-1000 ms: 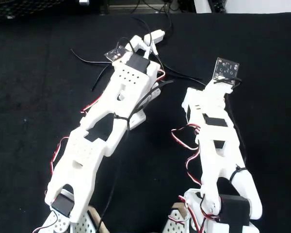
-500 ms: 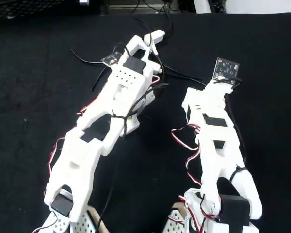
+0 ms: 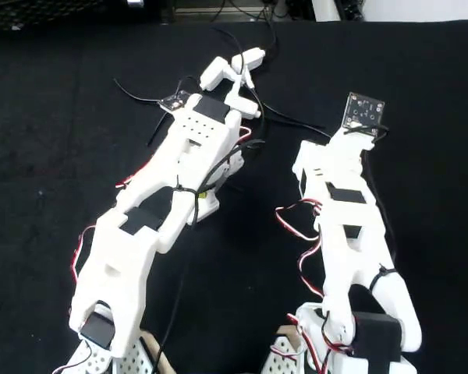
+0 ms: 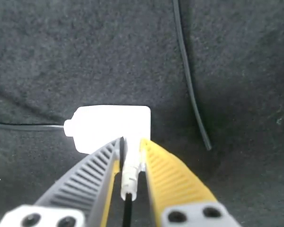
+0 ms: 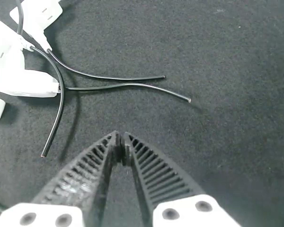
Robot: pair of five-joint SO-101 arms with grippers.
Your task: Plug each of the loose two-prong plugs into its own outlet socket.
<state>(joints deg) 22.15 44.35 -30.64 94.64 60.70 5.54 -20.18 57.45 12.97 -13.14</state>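
Observation:
In the left wrist view my left gripper (image 4: pixel 131 142), with one grey and one yellow finger, is shut on a small white two-prong plug (image 4: pixel 130 177) with a black cable. The plug's front meets a white outlet socket block (image 4: pixel 109 124) lying on the black cloth. In the high view the left arm (image 3: pixel 195 148) stretches to the far middle, where white socket pieces (image 3: pixel 217 72) (image 3: pixel 249 58) lie. My right gripper (image 5: pixel 119 137) is shut with nothing in it, above bare cloth. Ahead of it lie more white plug and socket pieces (image 5: pixel 23 82) (image 5: pixel 35 12).
Loose black cables (image 5: pixel 113 78) trail across the cloth from the white pieces. Another thin black cable (image 4: pixel 191 90) runs beside the socket block. The right arm (image 3: pixel 343 202) sits drawn back at the right. Black cloth (image 3: pixel 54 195) covers the table.
The left arm has swung a little to the left and drawn back, uncovering a white piece at its tip. The right arm has not moved.

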